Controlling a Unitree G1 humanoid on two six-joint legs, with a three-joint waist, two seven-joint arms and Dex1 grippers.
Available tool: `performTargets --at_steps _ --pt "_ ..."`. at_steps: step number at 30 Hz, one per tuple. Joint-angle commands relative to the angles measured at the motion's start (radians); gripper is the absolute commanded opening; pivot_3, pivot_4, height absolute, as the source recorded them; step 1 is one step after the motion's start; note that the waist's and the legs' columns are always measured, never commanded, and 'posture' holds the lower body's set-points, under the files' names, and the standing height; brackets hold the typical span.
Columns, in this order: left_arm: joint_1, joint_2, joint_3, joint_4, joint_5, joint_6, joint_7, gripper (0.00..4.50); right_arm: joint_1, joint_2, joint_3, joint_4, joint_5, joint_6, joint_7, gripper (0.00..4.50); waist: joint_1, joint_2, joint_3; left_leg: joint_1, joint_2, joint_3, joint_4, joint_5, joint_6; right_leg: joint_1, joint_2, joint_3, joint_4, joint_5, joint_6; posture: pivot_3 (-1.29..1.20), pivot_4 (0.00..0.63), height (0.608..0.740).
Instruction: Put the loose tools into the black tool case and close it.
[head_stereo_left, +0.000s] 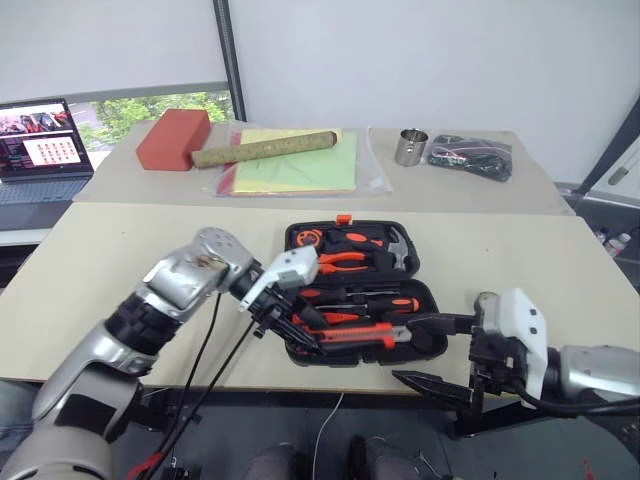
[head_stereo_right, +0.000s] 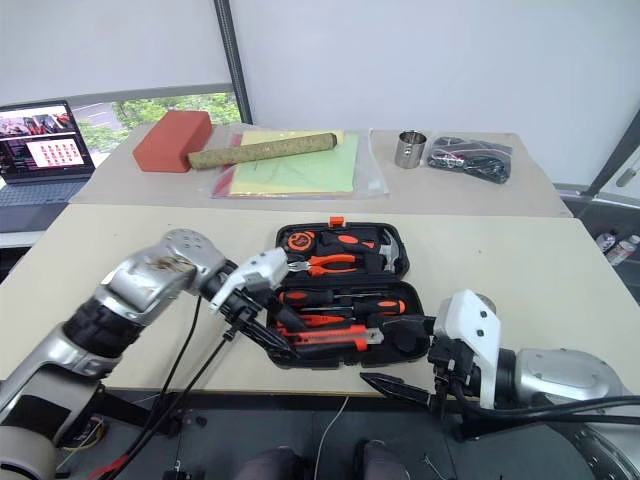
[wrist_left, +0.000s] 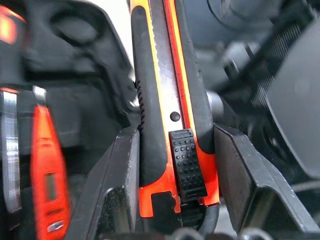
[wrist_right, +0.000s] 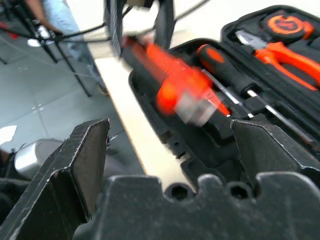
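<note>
Right gripper (head_stereo_left: 433, 352) fingers wide apart, empty, beside black tool case (head_stereo_left: 300, 240); left gripper (head_stereo_left: 292, 333) clamped on utility knife (head_stereo_left: 352, 336) over case.

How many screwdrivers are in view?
3, possibly more hidden: two black-and-orange screwdrivers side by side in the black tool case, and a small orange tester screwdriver in front of them, beside the left gripper.

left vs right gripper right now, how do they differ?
Left gripper: jaws shut on the black-and-orange utility knife, over the near half of the open black tool case.
Right gripper: jaws wide open, holding nothing, at the case's near right corner, above the table just inside its edge.
Shared: two black fingers each, both close to the case.
</note>
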Motion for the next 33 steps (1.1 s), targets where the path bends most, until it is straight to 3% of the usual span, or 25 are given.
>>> performTargets --at_steps 1,10,12,14,15,18,25,28,33 --pt "-0.052 -0.044 -0.018 0.083 0.058 -0.055 -0.022 1.72 0.022 0.006 -0.056 -0.05 0.033 0.006 -0.044 4.5 0.001 0.0 0.0 0.0 0.0 0.0 0.0 0.0 0.0 0.0 0.0 0.0 0.0 0.0 0.0 0.0 0.15 0.737" --pt "-0.069 -0.127 -0.019 0.175 0.132 -0.058 -0.007 1.72 0.069 -0.005 -0.095 -0.058 0.049 -0.004 -0.068 4.5 0.008 0.0 0.0 -0.001 0.0 0.0 0.0 0.0 0.01 0.0 0.0 0.0 -0.001 0.0 0.0 0.0 0.15 0.737" --pt "-0.07 -0.139 -0.005 0.165 0.123 -0.044 -0.007 2.72 0.061 -0.007 -0.086 -0.051 0.048 -0.006 -0.072 4.5 0.007 0.0 0.0 -0.001 0.0 0.0 0.001 0.0 0.01 0.0 0.0 0.0 -0.001 0.0 0.0 0.0 0.15 0.737" --pt "-0.072 -0.151 0.01 0.163 0.115 -0.032 0.001 3.14 0.053 -0.009 -0.078 -0.045 0.048 -0.007 -0.075 4.5 0.008 0.0 0.0 -0.001 0.0 0.0 0.001 0.0 0.011 -0.001 0.0 0.0 -0.001 0.0 0.0 0.0 0.15 0.737" --pt "-0.074 -0.155 0.017 0.163 0.111 -0.029 0.002 3.62 0.051 -0.009 -0.076 -0.044 0.047 -0.007 -0.076 4.5 0.008 0.0 0.0 -0.001 0.0 0.0 0.001 0.0 0.011 -0.001 0.0 0.0 -0.001 0.0 0.0 0.0 0.15 0.737" --pt "-0.093 -0.167 0.073 0.145 0.061 0.04 0.003 4.47 0.042 -0.006 -0.066 -0.04 0.047 -0.009 -0.077 4.5 0.007 0.0 0.0 -0.002 0.0 0.0 0.001 0.0 0.011 -0.001 0.0 0.0 -0.001 0.0 0.0 0.0 0.15 0.737" --pt "-0.07 -0.16 0.104 0.105 0.071 0.023 0.027 4.47 0.037 -0.007 -0.062 -0.029 0.04 -0.011 -0.068 4.5 0.007 0.0 0.0 -0.002 0.0 -0.001 0.001 0.0 0.011 -0.001 0.0 0.0 -0.001 0.0 0.001 0.0 0.15 0.737" --pt "-0.037 -0.153 0.064 0.109 0.124 -0.078 0.029 3.71 0.025 -0.01 -0.053 -0.02 0.036 -0.012 -0.065 4.5 0.006 0.0 0.0 -0.002 0.0 -0.001 0.002 0.0 0.011 0.0 0.0 0.0 -0.001 0.0 0.001 0.0 0.15 0.737" --pt "-0.022 -0.162 0.04 0.109 0.147 -0.113 0.02 1.83 0.024 -0.012 -0.052 -0.019 0.035 -0.012 -0.06 4.5 0.008 0.0 0.0 -0.002 0.0 -0.001 0.002 0.0 0.011 0.0 0.0 0.0 0.0 0.0 0.0 0.0 0.15 0.737"
